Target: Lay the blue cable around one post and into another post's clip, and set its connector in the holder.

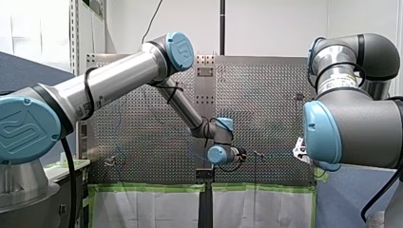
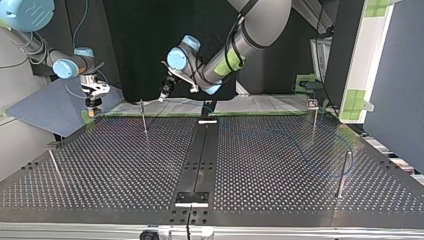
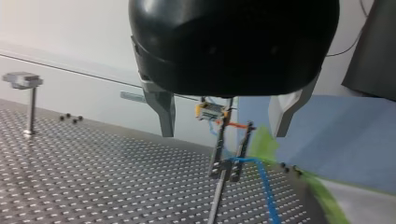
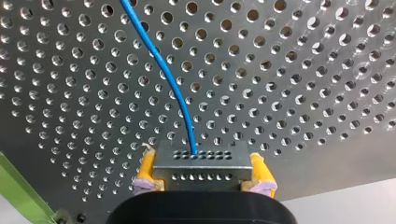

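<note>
The right wrist view shows me the grasp closest. My right gripper [image 4: 203, 175] is clenched on the grey connector [image 4: 201, 159], its yellow pads pressing the two ends. The blue cable [image 4: 173, 91], a single thin bright strand, leaves the connector's holed face and curves away over the perforated counter [image 4: 303, 70]. The top view gives me the place instead: that gripper hangs at the counter's far edge, at the view's left, with the cable only a faint loop toward the right. The left wrist view shows that my left gripper [image 3: 223, 133] is released, its metal fingers spread with nothing between them. Ahead of it the cable runs through the forked clip at the top of a thin post [image 3: 219, 161].
</note>
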Controlling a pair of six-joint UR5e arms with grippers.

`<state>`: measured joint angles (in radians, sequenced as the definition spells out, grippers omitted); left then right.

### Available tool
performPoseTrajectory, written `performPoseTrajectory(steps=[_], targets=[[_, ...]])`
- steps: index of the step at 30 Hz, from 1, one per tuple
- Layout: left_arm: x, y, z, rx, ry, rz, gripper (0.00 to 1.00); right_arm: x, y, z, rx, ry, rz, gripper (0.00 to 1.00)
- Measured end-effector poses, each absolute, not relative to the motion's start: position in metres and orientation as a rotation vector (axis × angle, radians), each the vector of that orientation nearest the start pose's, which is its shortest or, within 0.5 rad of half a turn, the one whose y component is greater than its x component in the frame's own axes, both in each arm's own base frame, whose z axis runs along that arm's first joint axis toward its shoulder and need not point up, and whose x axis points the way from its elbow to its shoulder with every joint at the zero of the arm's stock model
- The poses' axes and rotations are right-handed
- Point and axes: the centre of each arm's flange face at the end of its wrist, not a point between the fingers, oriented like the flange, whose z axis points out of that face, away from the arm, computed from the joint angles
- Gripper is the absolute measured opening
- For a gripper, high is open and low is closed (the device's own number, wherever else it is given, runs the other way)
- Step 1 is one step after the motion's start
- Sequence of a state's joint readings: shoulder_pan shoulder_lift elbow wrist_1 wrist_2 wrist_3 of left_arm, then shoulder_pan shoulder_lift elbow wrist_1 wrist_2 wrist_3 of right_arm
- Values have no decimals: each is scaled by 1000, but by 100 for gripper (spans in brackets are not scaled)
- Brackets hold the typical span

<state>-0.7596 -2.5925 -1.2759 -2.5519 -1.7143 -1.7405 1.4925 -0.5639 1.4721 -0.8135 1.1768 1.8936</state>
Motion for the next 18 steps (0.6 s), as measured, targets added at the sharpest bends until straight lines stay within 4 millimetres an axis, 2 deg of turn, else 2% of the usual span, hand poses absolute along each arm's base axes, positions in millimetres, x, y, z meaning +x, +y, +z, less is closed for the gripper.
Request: performPoseTrajectory(steps=[18], targets=[[440,-580,73,284,1582,-663,100,120,-694,-27,1357,-1425,1641,0]])
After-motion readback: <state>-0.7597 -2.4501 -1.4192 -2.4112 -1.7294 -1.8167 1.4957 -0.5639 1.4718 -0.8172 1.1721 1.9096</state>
